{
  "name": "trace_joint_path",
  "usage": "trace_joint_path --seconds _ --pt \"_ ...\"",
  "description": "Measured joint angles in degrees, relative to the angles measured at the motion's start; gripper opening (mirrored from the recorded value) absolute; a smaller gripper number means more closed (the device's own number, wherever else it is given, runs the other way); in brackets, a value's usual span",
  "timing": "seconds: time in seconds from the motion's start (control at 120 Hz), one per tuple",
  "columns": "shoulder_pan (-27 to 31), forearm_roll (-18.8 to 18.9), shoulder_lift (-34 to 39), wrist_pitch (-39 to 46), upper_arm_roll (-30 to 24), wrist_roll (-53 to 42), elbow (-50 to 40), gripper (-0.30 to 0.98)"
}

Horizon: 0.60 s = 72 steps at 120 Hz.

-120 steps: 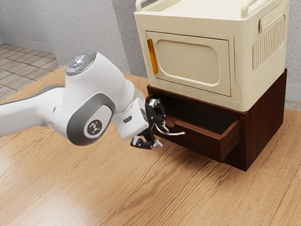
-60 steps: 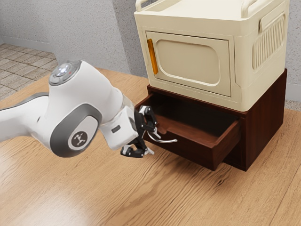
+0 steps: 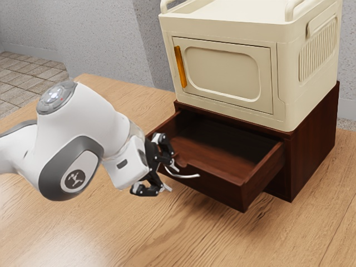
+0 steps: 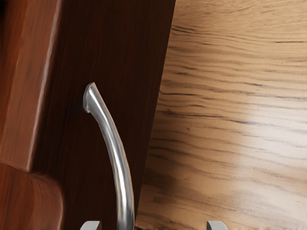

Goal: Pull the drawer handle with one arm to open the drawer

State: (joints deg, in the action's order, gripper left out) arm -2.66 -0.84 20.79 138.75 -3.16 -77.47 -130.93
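At the cabinet's front corner in the exterior view, my gripper stands open, its two fingertips apart with the curved silver handle passing between them. The dark brown drawer is pulled well out of its cabinet, its inside showing. In the wrist view the handle curves from the drawer front down between the spread tips of my gripper, nearer the tip on the drawer's side. Contact with that tip cannot be made out.
A cream box with an orange door handle rests on top of the brown cabinet. Wooden table surface extends in front of the drawer, and a grey wall rises behind.
The drawer has slid farther out, and its handle has moved toward the exterior view's lower left. My hand has drawn back the same way, with the handle still between its fingers.
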Motion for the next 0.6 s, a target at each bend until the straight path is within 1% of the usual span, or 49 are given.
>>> trace_joint_path --seconds 0.6 --pt "0.05 -0.1 4.6 0.06 -1.07 1.34 -4.16 0.21"
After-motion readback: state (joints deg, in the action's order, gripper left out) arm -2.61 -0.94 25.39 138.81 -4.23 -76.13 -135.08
